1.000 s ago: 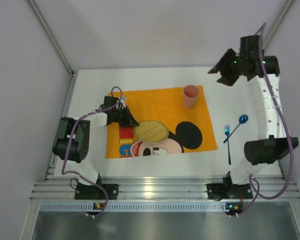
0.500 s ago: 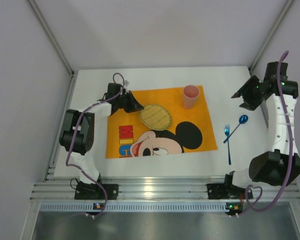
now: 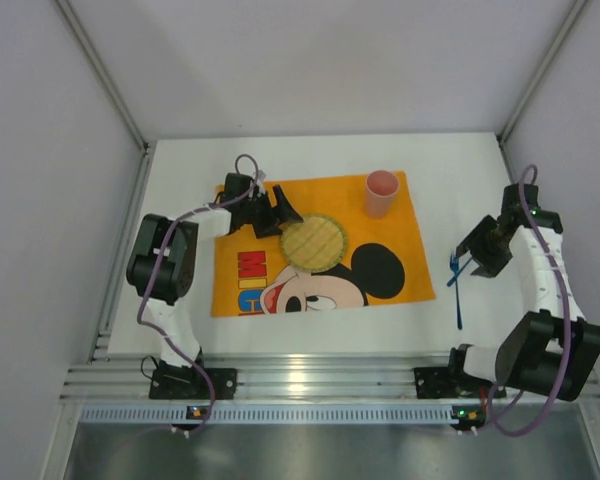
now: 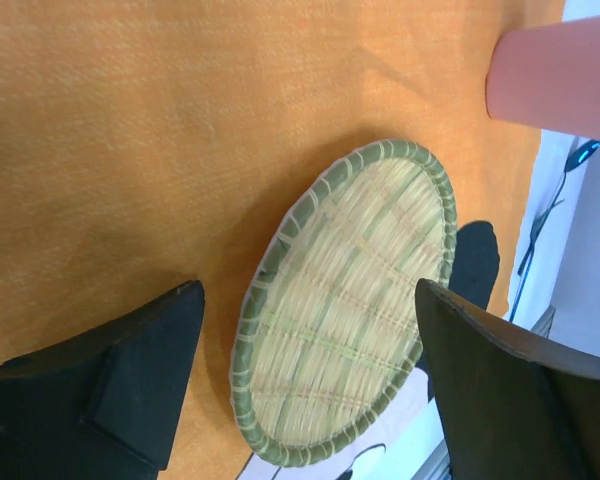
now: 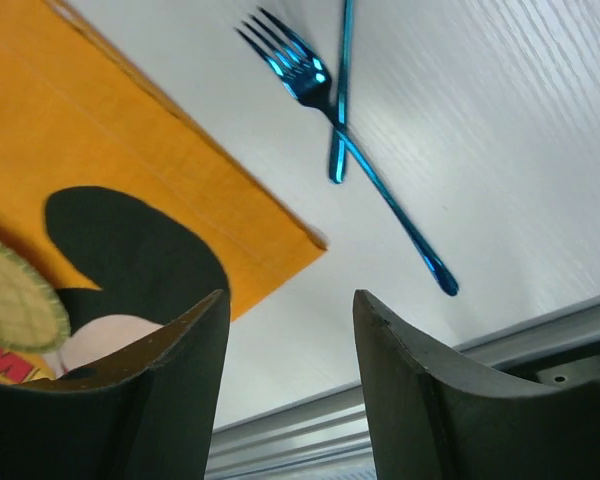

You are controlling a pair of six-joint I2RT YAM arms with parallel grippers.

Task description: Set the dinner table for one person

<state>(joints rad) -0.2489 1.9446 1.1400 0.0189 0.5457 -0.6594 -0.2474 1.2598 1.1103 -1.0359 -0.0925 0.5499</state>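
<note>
desk (image 3: pixel 180 180): white, lies under and all round the orange placemat (image 3: pixel 330 205); ribbed rail (image 3: pixel 310 380) on the near side of placemat.
right hand (image 5: pixel 290 300): released, nothing in its grip, hangs just right of placemat's near-right corner.
blue fork (image 5: pixel 298 70) + blue spoon (image 5: pixel 341 100): handles crossed, flat on desk right of placemat, clear of its edge; spoon bowl hidden.
woven green-rimmed plate (image 3: pixel 313 242): on placemat, around its middle.
left hand (image 3: pixel 278 218): released, fingers (image 4: pixel 130 390) either side of plate, over placemat's left half; contact: can't tell.
pink cup (image 3: pixel 382 192): upright on placemat's far-right corner.
</note>
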